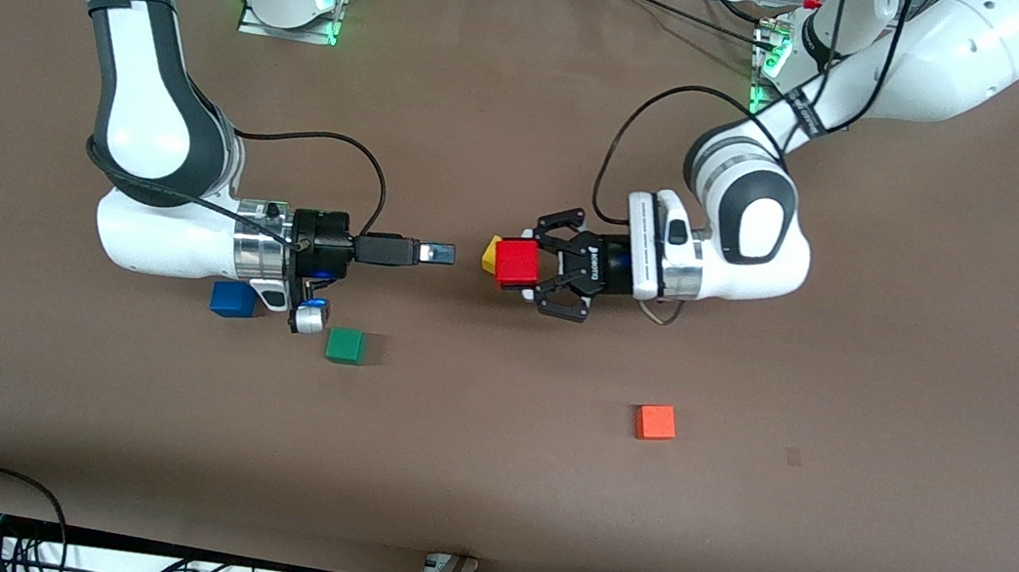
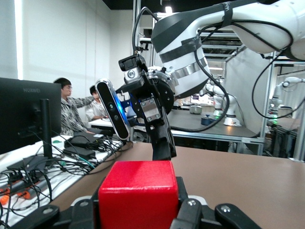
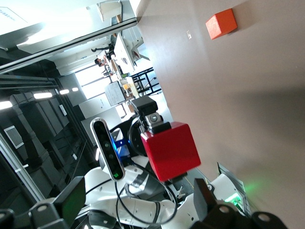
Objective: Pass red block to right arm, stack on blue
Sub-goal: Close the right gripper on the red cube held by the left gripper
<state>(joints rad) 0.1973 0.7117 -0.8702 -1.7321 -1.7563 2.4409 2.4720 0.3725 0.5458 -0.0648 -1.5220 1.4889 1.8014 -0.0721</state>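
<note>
- The left gripper (image 1: 527,266), over mid-table, is clamped on the red block (image 1: 517,262); a yellow block (image 1: 490,253) shows just beside it.
- The right gripper (image 1: 445,255) points at them, a gap apart.
- The blue (image 1: 233,299) cube and a green cube (image 1: 345,345) sit under the right arm's wrist; an orange cube (image 1: 655,422) lies toward the left arm's end.

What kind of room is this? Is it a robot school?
Probably a robotics lab. Two white robot arms are bolted to a brown table with coloured blocks; the left claw holds the red block. The left wrist view shows people at desks with a monitor.
</note>
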